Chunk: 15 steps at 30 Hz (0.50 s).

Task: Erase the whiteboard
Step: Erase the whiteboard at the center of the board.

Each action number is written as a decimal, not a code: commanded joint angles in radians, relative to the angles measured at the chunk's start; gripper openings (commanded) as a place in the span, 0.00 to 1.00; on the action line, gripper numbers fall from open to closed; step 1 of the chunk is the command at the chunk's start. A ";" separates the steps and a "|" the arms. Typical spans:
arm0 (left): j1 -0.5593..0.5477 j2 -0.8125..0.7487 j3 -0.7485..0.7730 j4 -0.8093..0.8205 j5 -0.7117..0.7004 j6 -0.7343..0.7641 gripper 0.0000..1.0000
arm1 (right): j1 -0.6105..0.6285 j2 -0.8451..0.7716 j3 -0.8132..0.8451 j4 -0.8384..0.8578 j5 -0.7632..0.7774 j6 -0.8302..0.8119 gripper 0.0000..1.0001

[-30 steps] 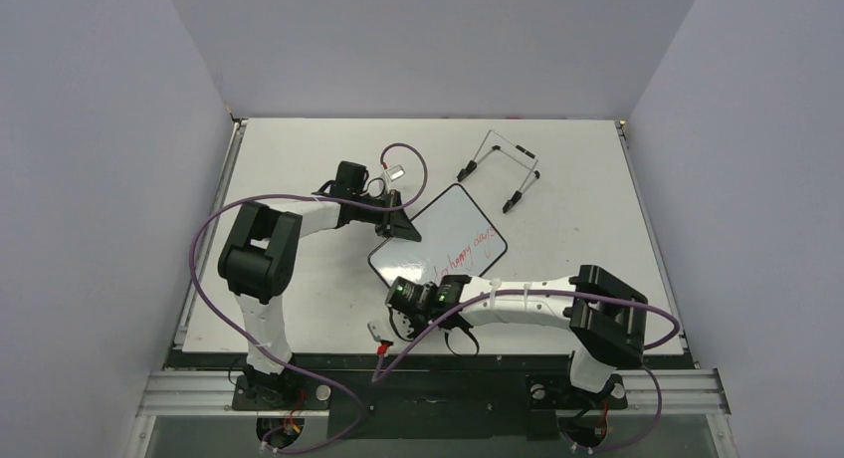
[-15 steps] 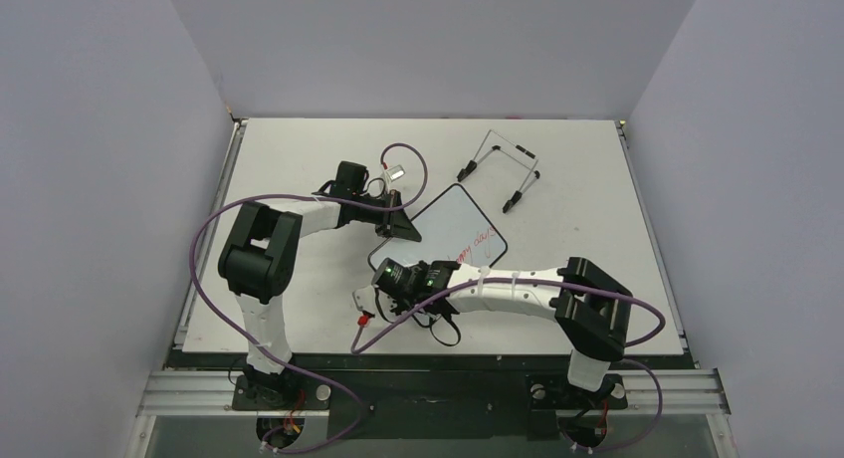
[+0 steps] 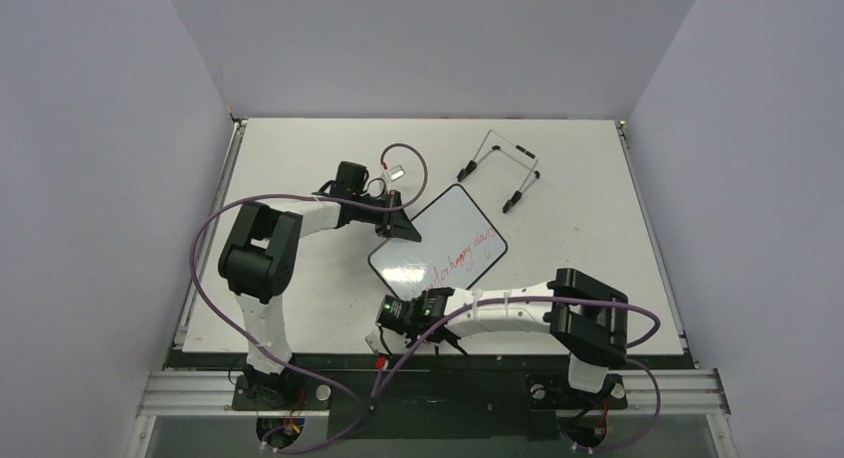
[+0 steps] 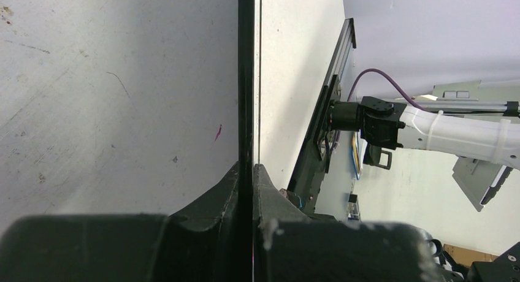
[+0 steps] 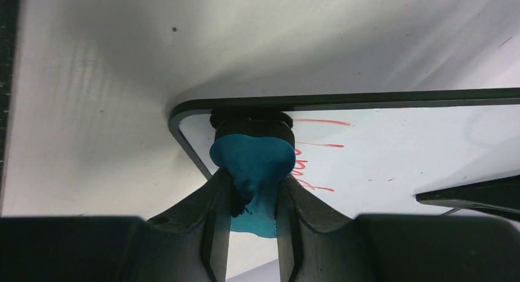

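Top external view: whiteboard [image 3: 438, 241] lies diagonally at centre of frame on the white table [image 3: 299, 159], long axis running lower left to upper right. Red writing [image 3: 464, 251] runs along its lower-right side; upper-left part looks blank. Wire stand [image 3: 501, 169] sits up and to the right of the board, apart from it. Left gripper [image 3: 401, 229] is at the board's upper-left edge. Right gripper [image 3: 388, 319] is just below the board's lower-left corner, w/ its arm stretching off to the right.

Left wrist view: board seen edge-on, black rim running straight up centre frame. Left gripper [image 4: 246, 171] is clamped tight on that rim, one finger each side, no gap. Right arm [image 4: 454, 135] visible at mid right.

Right wrist view: right gripper [image 5: 252, 182] is pinched on a blue eraser [image 5: 251, 159], which fills the space between the fingers. Eraser's far end overlaps the whiteboard [image 5: 398, 147] right at its rounded corner, centre frame. Whether it's actually pressing on the surface, can't tell. Red strokes lie just right of the eraser.
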 commanded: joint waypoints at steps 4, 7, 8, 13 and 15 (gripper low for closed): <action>-0.001 -0.007 0.026 0.007 0.002 0.038 0.00 | -0.080 0.074 0.185 0.033 0.112 0.152 0.00; -0.001 -0.008 0.026 0.007 0.003 0.038 0.00 | -0.089 0.092 0.202 0.033 0.130 0.168 0.00; -0.001 -0.008 0.026 0.008 0.004 0.038 0.00 | -0.089 0.094 0.199 0.031 0.127 0.167 0.00; -0.001 -0.003 0.029 0.009 0.005 0.037 0.00 | -0.056 0.090 0.138 -0.016 0.075 0.131 0.00; 0.000 -0.002 0.030 0.009 0.006 0.037 0.00 | -0.028 0.086 0.107 -0.037 0.057 0.109 0.00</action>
